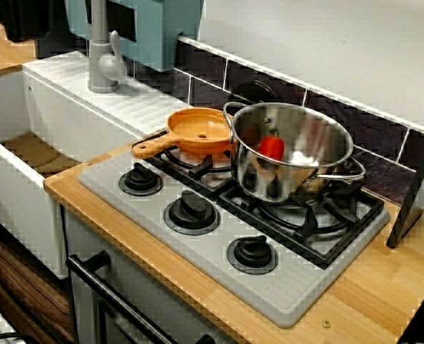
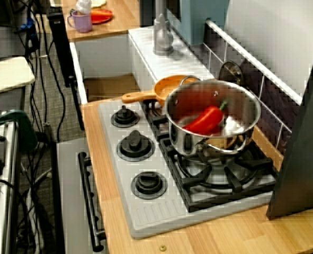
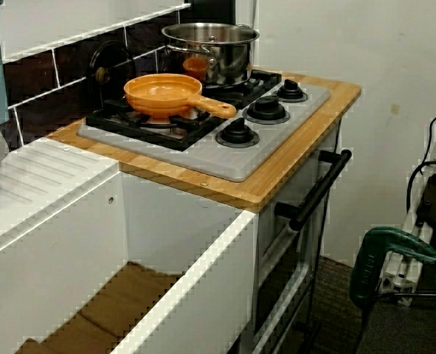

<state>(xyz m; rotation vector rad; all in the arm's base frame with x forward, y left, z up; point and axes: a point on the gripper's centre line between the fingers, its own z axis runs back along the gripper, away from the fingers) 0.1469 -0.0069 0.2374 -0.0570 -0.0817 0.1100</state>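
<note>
The view from above the oven front showed the red toy pepper (image 2: 204,120) lying inside the shiny steel pot (image 2: 188,143) on the right-hand grate by the hob's rear edge, its long axis slanting with the green stem toward the tiled wall, while the gripper was at the view's top-left corner, well away from the stove, though whether it was wide or narrow couldn't be told, and the pot's tall rim, just beside the orange plastic pan (image 2: 167,87), would likely catch any reach and shove the pot.

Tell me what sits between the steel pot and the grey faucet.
The orange pan, next to the steel pot, then the white ribbed drainboard up to the faucet; clearest in the close view of the stove.
</note>
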